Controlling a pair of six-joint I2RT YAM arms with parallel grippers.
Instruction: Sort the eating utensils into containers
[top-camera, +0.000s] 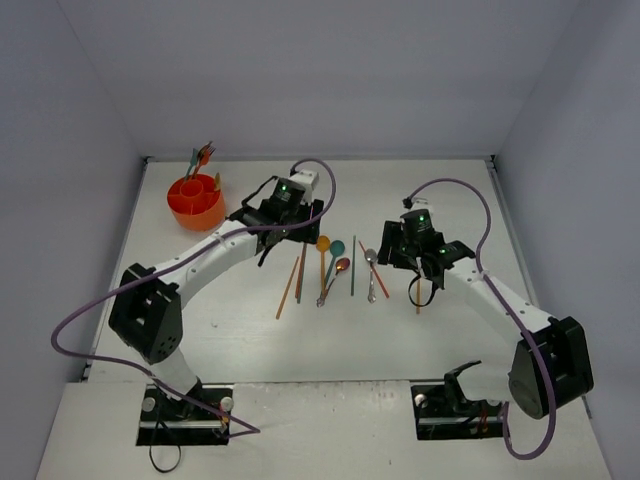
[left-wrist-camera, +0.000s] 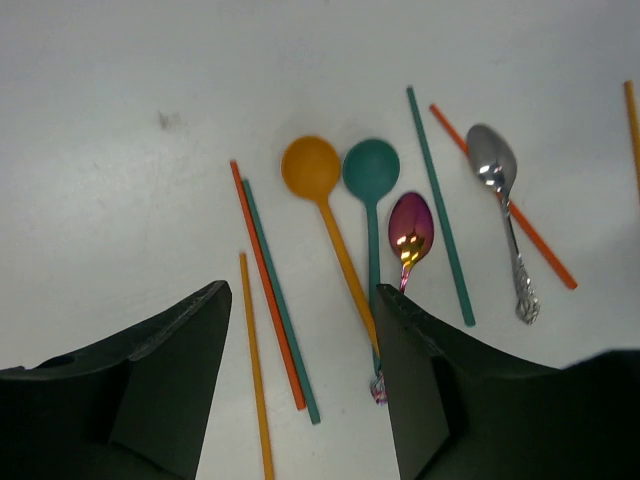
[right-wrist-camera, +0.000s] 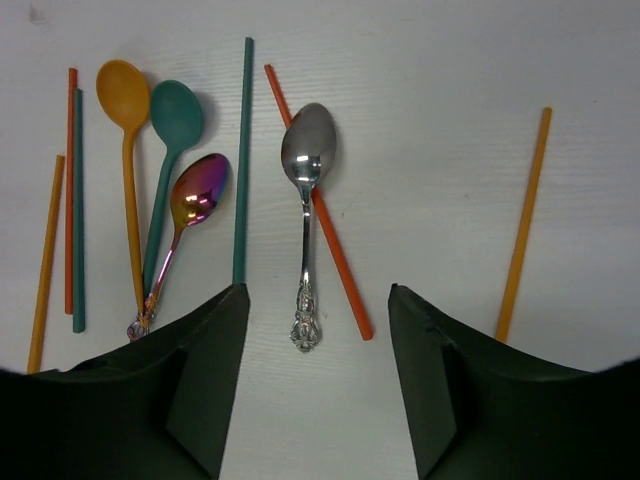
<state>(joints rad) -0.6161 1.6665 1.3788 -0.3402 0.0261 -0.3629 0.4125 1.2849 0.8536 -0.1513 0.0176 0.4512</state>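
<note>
Left gripper (left-wrist-camera: 302, 300) hangs released over the desk (top-camera: 260, 340), jaws wide with nothing between them. In its wrist view an orange-red chopstick (left-wrist-camera: 268, 290), a teal chopstick (left-wrist-camera: 286, 320) and a yellow chopstick (left-wrist-camera: 255, 360) lie below the gap, and the orange spoon (left-wrist-camera: 311, 166) runs its handle just beside one finger. The right gripper (right-wrist-camera: 318, 295) is likewise parted and grasps nothing. The ornate handle end of the silver spoon (right-wrist-camera: 308, 150) lies under its gap, and that spoon crosses a second orange-red chopstick (right-wrist-camera: 340, 262).

Between those groups sit the teal spoon (right-wrist-camera: 176, 112), an iridescent pink-gold spoon (right-wrist-camera: 199, 190) and a long teal chopstick (right-wrist-camera: 243, 160). A lone yellow chopstick (right-wrist-camera: 522, 220) lies apart on the right. All lie flat mid-desk.

The orange-red cup (top-camera: 195, 214) stands at the far left corner, close to the left wall, with a few utensils (top-camera: 204, 155) upright in it, well apart from the row.

Bare white desk stretches on the near side toward the arm bases and along the right edge. Pale grey walls (top-camera: 300, 70) close in three sides, and purple cables (top-camera: 470, 190) arc above each arm.
</note>
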